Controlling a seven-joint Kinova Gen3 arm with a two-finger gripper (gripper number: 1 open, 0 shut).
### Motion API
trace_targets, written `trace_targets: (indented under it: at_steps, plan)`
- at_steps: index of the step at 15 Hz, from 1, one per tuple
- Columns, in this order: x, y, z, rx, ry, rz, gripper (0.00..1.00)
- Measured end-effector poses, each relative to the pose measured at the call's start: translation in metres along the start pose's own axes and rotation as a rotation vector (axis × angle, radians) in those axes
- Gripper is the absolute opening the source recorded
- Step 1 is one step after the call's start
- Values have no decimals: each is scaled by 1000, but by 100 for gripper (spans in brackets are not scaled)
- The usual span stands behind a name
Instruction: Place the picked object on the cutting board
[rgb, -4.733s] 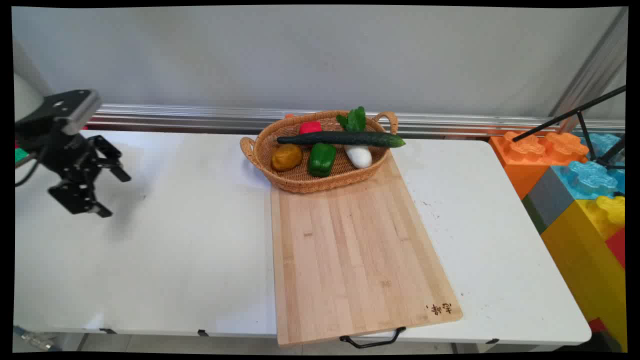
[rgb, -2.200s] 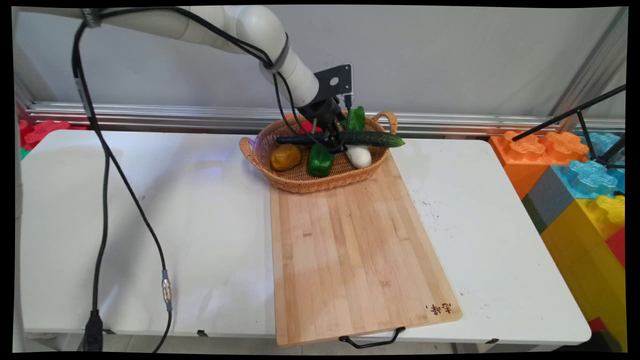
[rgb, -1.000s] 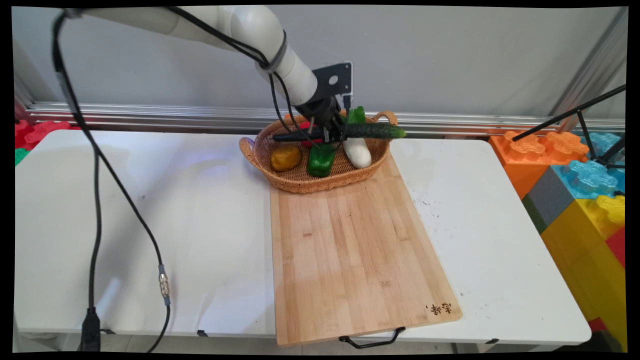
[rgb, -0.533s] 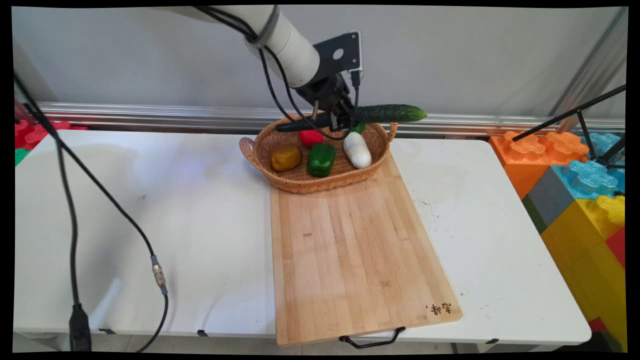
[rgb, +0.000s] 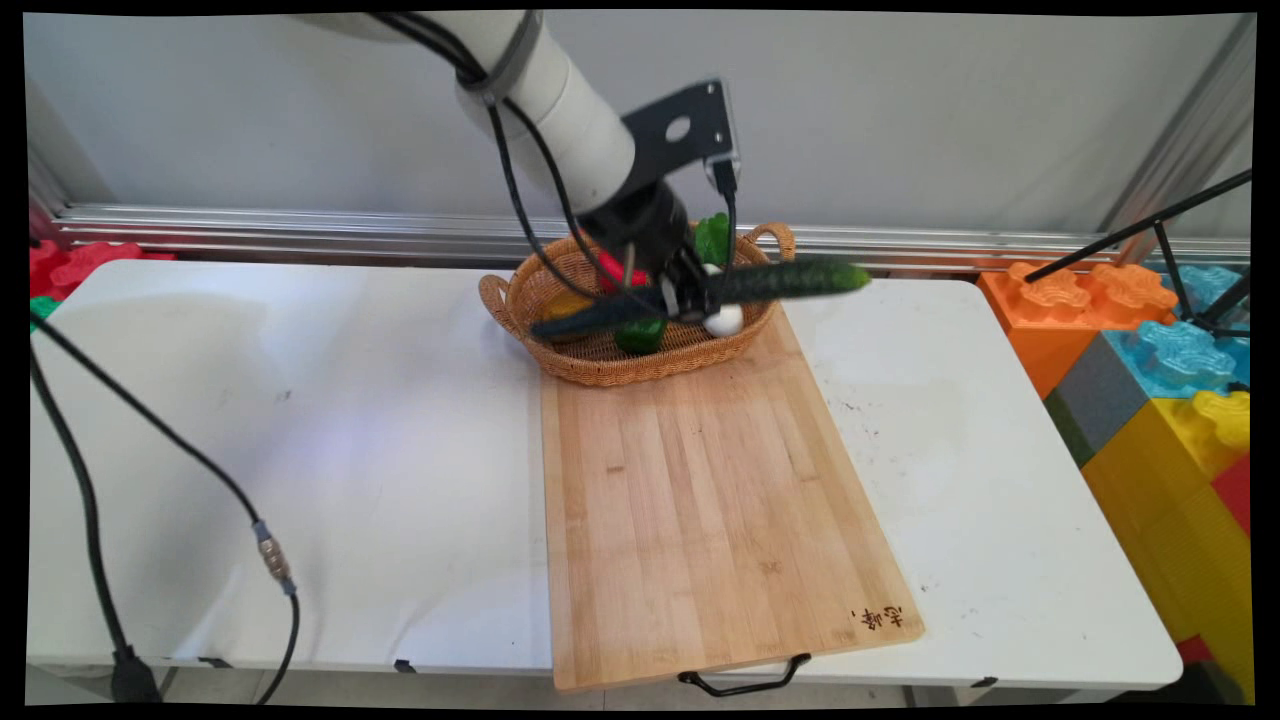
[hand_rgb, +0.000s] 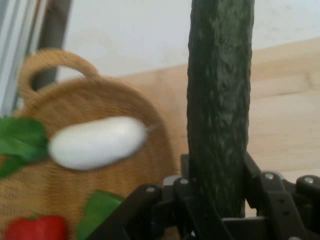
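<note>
On the left part of the white table (rgb: 300, 400) nothing stands except a black cable (rgb: 150, 440) that hangs down from the arm. Near the middle, at the far side, there is a woven basket (rgb: 590, 365) with two handles; its front edge touches the far end of a wooden cutting board (rgb: 700, 500). In the basket lie a yellow-brown vegetable (rgb: 562, 305), a red one (rgb: 615, 272), a green pepper (rgb: 640, 338) and a white radish (rgb: 723, 320) with green leaves (rgb: 712, 238); most of them are partly hidden by the arm.

The gripper (rgb: 690, 297) is above the basket's right half, and it is clamped on a long dark green cucumber (rgb: 790, 278) near its middle. The cucumber is in the air, tilted, with its left end lower over the basket and its right end higher, past the basket's rim. In the hand view the cucumber (hand_rgb: 220, 110) rises between the black fingers (hand_rgb: 260, 187), and the radish (hand_rgb: 95, 142) lies beside it in the basket (hand_rgb: 120, 95).

To the right of the table stand big coloured toy blocks (rgb: 1160, 380).
</note>
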Motion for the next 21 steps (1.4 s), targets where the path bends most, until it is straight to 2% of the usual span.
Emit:
trace_targets:
  at_steps: [2, 6, 11, 15, 21]
  plan:
    - [-4, 16, 6, -36, -26, -56, 0]
    - [-12, 35, 27, -80, -61, -131, 0]
    - [-22, 43, 67, -116, -78, -188, 0]
    - [-32, 45, 94, -136, -89, -210, 0]
    - [-38, 38, 115, -124, -86, -220, 0]
